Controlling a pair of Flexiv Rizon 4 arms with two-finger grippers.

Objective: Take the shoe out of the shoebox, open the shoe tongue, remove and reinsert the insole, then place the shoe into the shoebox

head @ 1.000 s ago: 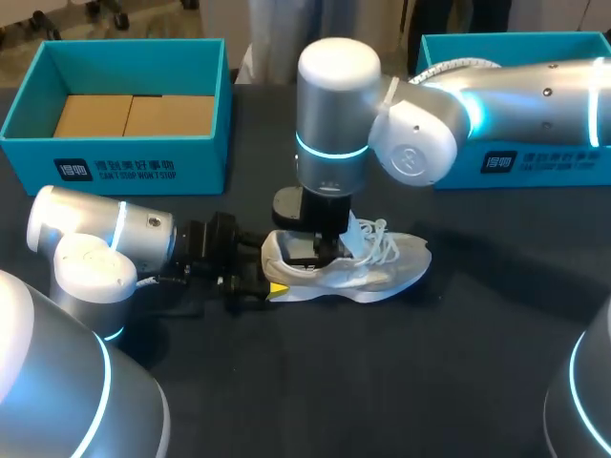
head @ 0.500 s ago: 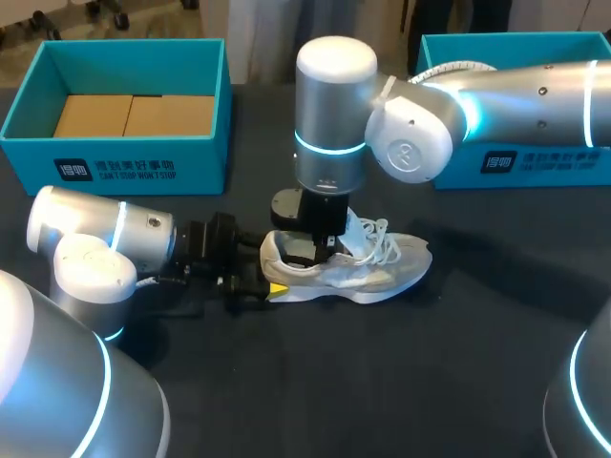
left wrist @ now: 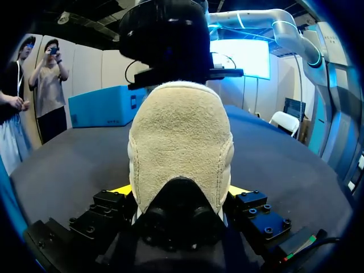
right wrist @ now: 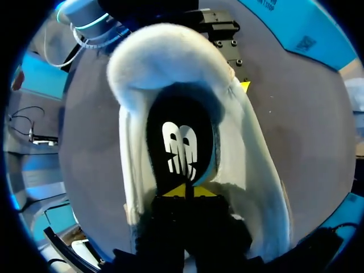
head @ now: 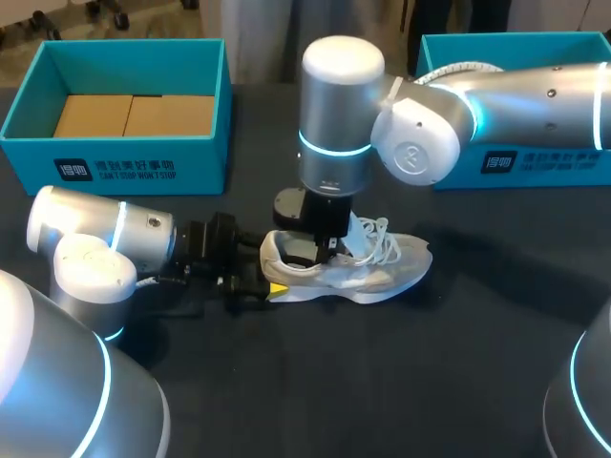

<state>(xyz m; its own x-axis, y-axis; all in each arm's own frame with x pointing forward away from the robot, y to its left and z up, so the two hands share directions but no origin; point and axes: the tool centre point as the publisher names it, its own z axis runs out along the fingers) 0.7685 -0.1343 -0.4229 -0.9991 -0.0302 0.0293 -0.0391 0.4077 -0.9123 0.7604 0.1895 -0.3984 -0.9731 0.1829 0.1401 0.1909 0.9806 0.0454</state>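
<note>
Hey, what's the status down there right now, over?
Left tool shut on shoe heel. Right tool down inside shoe, tips closed at insole, grip unclear. Shoe on table, out of teal box.

The shoe fills the middle of the view, heel-on and upright, its cream, fuzzy heel panel facing the camera. The left gripper clamps it low down, one yellow fingertip pressed against each side of the heel, with a black part of the gripper overlapping the heel's base. Directly above the shoe's collar hangs the black end of the right arm, its fingers hidden behind the heel. Beyond the shoe, a blue shoebox stands on the dark table.
</note>
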